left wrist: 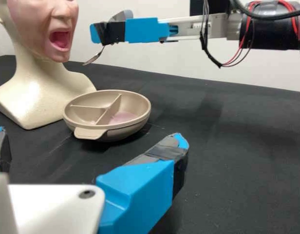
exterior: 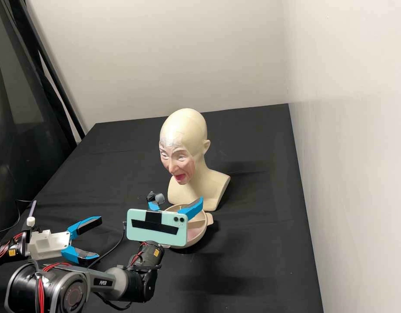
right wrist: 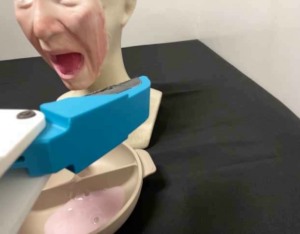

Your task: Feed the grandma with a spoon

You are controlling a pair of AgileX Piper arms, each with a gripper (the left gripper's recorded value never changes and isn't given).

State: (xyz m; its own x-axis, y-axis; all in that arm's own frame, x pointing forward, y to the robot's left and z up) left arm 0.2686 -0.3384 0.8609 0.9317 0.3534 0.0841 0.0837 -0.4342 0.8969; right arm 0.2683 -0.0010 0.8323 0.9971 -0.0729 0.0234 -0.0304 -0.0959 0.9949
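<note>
The grandma head [exterior: 183, 148], a pale bust with its mouth [left wrist: 61, 39] wide open, stands mid-bench. A beige divided bowl [exterior: 204, 222] sits at its base, with pink liquid [right wrist: 86, 214] in one compartment. My right gripper [exterior: 174, 203] hovers over the bowl just below the chin, open. A metal spoon [left wrist: 94, 57] lies against its near finger, tip slanting down toward the mouth; how it is fastened is hidden. My left gripper [exterior: 95, 240] rests low at the front left, open with nothing in it, aimed at the bowl [left wrist: 140, 109].
A white wall [exterior: 352, 174] runs along the bench's right edge. A dark panel [exterior: 18, 130] stands at the left. A mint phone [exterior: 157, 226] is strapped across the right wrist, with a cable hanging below it. Bare black bench lies right of the bowl.
</note>
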